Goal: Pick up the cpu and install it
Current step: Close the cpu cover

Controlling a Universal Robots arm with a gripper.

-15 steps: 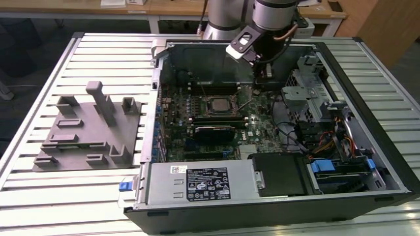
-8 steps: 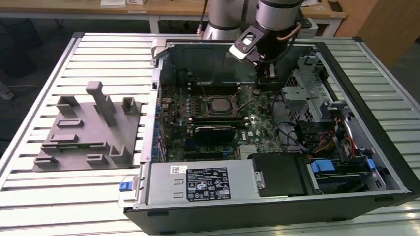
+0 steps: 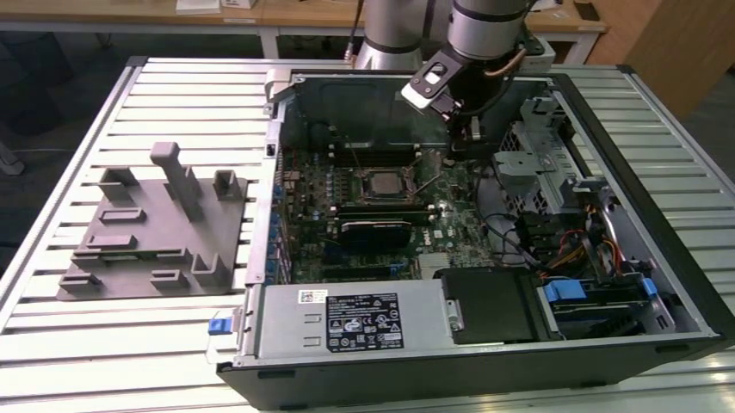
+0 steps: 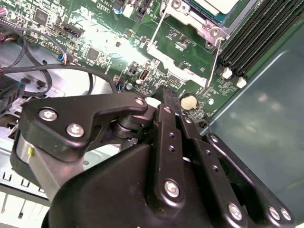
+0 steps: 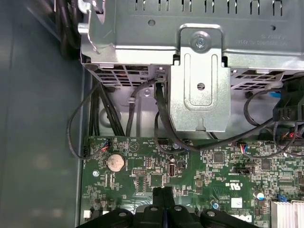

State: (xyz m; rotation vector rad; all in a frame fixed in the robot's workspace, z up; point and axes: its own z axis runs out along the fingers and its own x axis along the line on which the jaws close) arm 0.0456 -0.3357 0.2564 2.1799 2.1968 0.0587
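Observation:
The cpu (image 3: 379, 182), a pale silvery square, lies inside the silvery metal-framed socket (image 3: 379, 172) in the middle of the motherboard (image 3: 460, 225). In the second wrist view a corner of the cpu (image 4: 214, 4) shows within the socket frame (image 4: 190, 28). My gripper (image 3: 469, 144) hangs inside the open computer case, towards the exterior view's right of the socket and apart from it. Its black fingers (image 5: 160, 195) are pressed together with nothing between them, just above the green board near a coin battery (image 5: 115, 162). The same shut tip (image 4: 159, 96) sits beside the battery (image 4: 189, 100).
A grey plastic fixture (image 3: 161, 225) with upright posts stands on the slatted table at the exterior view's left. Inside the case (image 3: 677, 284), a metal drive cage (image 5: 199, 80) and black cables (image 5: 161, 123) crowd the space by the gripper. The power supply (image 3: 344, 320) is at the front.

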